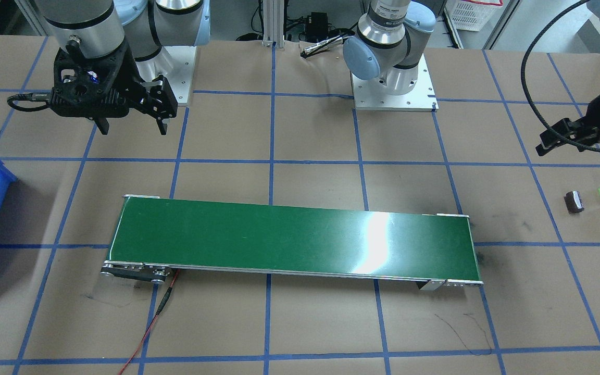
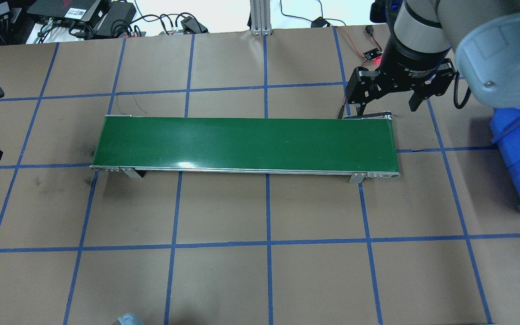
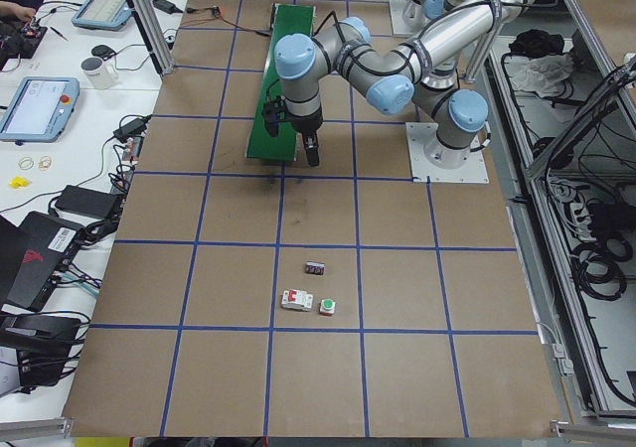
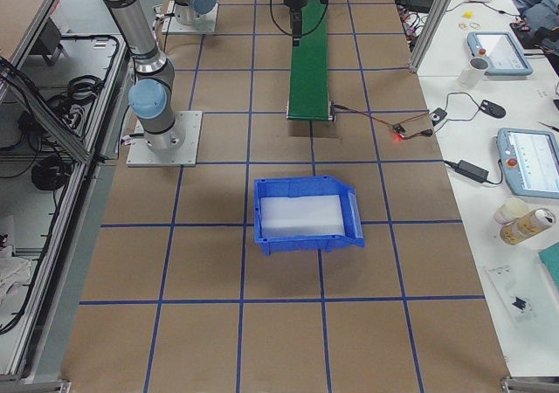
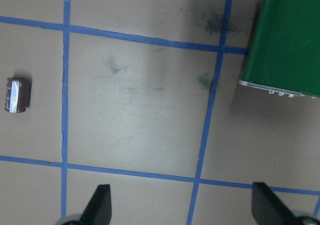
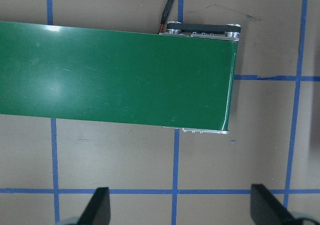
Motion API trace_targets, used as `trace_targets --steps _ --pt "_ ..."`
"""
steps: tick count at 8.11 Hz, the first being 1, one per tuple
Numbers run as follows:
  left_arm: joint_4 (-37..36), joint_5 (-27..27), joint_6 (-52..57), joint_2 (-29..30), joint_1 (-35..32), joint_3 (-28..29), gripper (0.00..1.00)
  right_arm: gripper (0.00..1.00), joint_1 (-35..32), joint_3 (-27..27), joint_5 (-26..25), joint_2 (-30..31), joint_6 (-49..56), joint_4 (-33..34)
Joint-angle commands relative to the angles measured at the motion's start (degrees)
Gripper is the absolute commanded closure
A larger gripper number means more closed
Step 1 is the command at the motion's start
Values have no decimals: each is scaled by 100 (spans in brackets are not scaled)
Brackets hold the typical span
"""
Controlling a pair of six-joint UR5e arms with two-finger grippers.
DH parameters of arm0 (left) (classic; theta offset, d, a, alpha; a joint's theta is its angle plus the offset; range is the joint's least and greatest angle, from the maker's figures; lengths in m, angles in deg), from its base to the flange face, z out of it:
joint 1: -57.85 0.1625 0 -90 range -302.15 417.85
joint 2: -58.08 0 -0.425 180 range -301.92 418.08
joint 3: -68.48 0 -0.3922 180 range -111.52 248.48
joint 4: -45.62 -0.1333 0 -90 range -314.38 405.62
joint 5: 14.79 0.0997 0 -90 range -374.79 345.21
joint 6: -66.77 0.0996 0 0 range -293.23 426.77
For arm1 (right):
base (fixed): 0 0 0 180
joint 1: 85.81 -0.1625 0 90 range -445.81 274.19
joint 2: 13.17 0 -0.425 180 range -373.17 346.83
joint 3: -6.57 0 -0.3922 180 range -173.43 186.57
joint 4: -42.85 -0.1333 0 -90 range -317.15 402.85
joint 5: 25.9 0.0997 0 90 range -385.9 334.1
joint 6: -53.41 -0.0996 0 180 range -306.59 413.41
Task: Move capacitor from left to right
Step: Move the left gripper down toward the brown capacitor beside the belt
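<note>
Left claw [image 5: 182, 205]: hanging wide open, gripping nothing.
Right claw [image 6: 181, 205]: hanging wide open, empty, near the belt [image 6: 115, 75] end.
Capacitor [image 5: 17, 94]: lying sideways on the desk [image 5: 135, 100], left side, long axis crossing the belt's length.

Front: across the table [image 1: 310, 130], facing the robot [image 1: 391, 57], steeply down | Overhead: behind robot, forward and down | Left end, right end: high, far, along table | Wrists: close, straight down; left over capacitor [image 5: 17, 94] and one belt [image 1: 289, 237] end, right over the other | Shared by all: belt; front and left wrist also share capacitor
</note>
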Motion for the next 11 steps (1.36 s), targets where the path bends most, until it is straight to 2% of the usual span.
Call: trace_targets --steps 1,5,8,10,11 --pt "-487 143 638 159 374 -67 0 0 0 3 9 0 0 0" --pt "-1701 250 1782 1247 1209 -58 0 0 0 3 18 0 0 35" --pt "-2195 416 1985 1907 1368 -67 0 0 0 3 27 0 0 35" --pt "-2783 775 2248 2338 1369 -67 0 0 0 3 27 -9 0 44" --pt "-2794 768 2319 2505 1369 -67 0 0 0 3 18 -9 0 44"
